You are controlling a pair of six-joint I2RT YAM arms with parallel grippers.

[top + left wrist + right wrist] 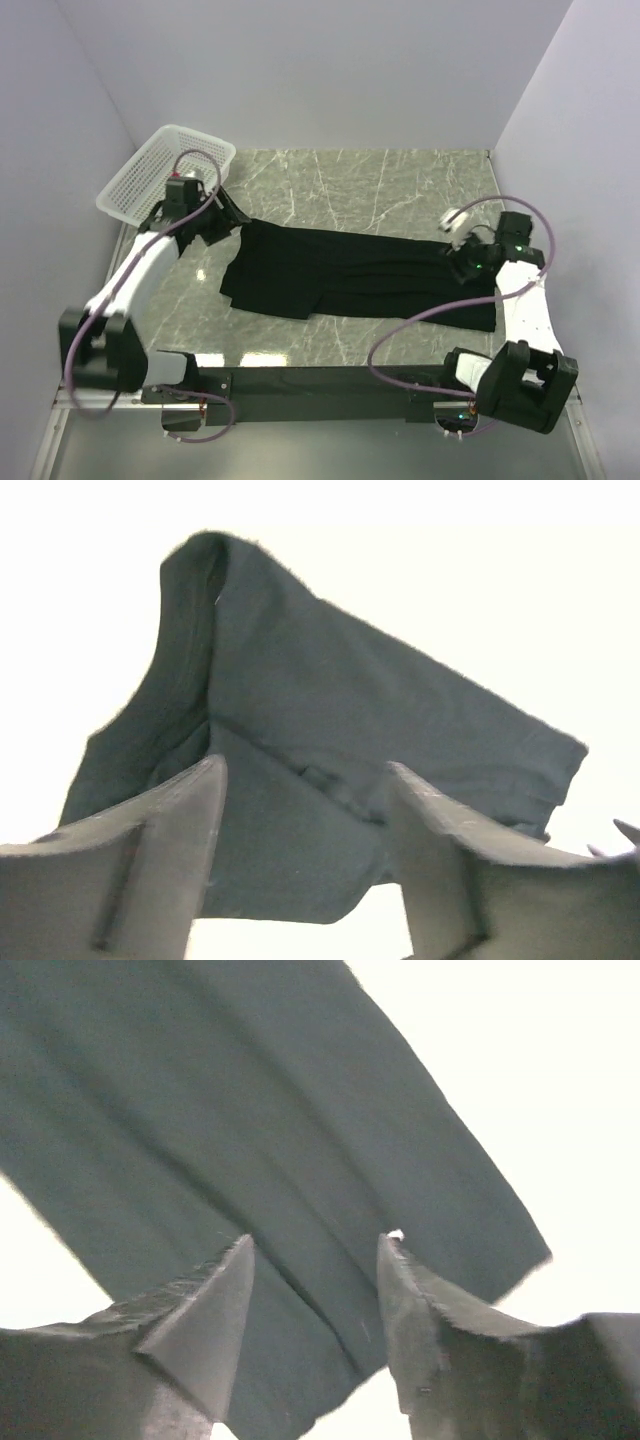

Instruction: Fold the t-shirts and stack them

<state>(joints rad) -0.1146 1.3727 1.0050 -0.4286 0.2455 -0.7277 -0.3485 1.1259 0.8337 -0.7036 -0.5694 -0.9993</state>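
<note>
Standing with jaws parted and nothing clamped, the left gripper (300, 770) hangs over the shirt's left end, where a sleeve shows in the gap. The right gripper (315, 1245) is likewise spread and empty, with cloth just beneath it at the right end. The black t-shirt (350, 270) lies flat on the table (380, 180), its long axis running left to right between them. Each arm is nearest its own end, so the next fold probably crosses that axis.

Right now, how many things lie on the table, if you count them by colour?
Black: 1, the t-shirt
White: 1, the mesh basket
Total: 2
</note>
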